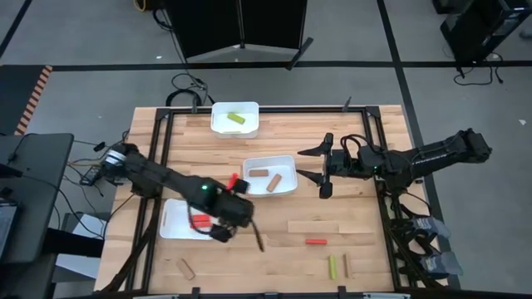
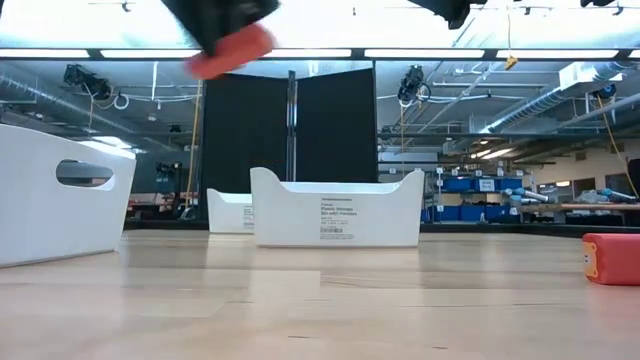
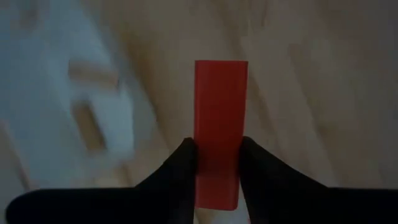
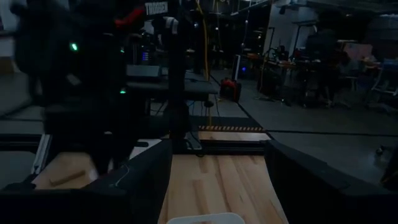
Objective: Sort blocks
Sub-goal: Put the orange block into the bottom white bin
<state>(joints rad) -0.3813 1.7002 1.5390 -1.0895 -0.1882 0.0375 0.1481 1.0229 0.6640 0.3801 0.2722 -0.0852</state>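
My left gripper [image 1: 235,183] is shut on a red block [image 3: 221,118], above the table between the near-left tray [image 1: 172,223] and the middle tray [image 1: 283,164]; the low view shows this block [image 2: 231,52] high up. Two other red blocks lie in the near-left tray. Tan blocks [image 1: 268,178] lie in the middle tray, and a yellow-green one [image 1: 236,119] in the far tray [image 1: 221,124]. A red block [image 1: 315,242], a yellow-green one [image 1: 331,266] and tan ones [image 1: 347,265] [image 1: 186,268] lie on the table. My right gripper [image 1: 322,173] hovers open, right of the middle tray. My left gripper pinches the red block between its two fingers [image 3: 184,163], on the long sides near the middle [image 3: 217,177]. The block lies across the fingers, with both ends sticking out. The block is lifted clear of the table.
A black frame of rails [image 1: 158,141] runs along the table's left, far and right sides. The near half of the table holds only the near-left tray and the loose blocks. In the low view a red block [image 2: 610,258] lies at the right and tray walls [image 2: 335,208] stand ahead.
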